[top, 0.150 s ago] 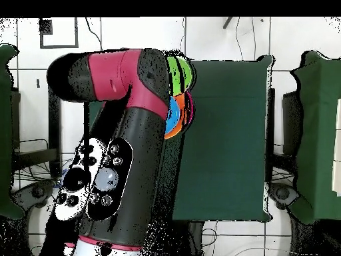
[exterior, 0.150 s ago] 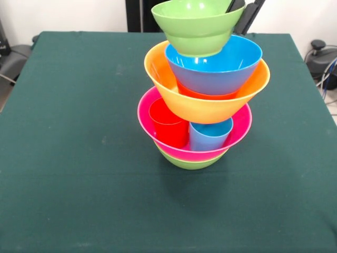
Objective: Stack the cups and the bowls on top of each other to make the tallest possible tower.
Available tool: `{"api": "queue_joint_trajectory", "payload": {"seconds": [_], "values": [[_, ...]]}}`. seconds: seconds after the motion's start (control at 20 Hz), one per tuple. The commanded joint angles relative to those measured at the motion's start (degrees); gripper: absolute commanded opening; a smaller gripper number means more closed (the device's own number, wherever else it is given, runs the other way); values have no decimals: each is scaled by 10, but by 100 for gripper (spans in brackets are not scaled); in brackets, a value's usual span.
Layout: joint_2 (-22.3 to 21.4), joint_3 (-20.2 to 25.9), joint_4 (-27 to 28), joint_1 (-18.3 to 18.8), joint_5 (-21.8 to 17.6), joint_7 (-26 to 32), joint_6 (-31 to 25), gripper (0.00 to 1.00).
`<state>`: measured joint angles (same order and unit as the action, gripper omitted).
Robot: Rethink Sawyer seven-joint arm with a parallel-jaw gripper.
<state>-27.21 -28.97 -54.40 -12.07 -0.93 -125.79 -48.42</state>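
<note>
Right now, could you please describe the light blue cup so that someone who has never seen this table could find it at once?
Start at the tower of coloured bowls in the middle of the green table. Near its base is a large pink bowl under the tilted yellow-orange bowl; two cups stand inside it, side by side. The light blue cup is the one beside the red cup, on the picture's right.

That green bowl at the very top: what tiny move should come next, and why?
Probably move it a little to the right, to centre it over the blue bowl. The green bowl looks held at its right rim by the hand, tilted, its base just inside the blue bowl. The tower already leans, so letting go off-centre could topple it.
</note>
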Motion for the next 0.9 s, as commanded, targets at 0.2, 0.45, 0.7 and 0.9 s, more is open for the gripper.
{"api": "queue_joint_trajectory", "payload": {"seconds": [0.2, 0.45, 0.7, 0.9], "values": [[17, 52, -57, -14, -33, -8, 24, 0], [19, 47, -55, -17, -35, -9, 28, 0], [21, 44, -55, -20, -34, -15, 28, 0], [22, 42, -58, -21, -36, -19, 35, 0]]}}
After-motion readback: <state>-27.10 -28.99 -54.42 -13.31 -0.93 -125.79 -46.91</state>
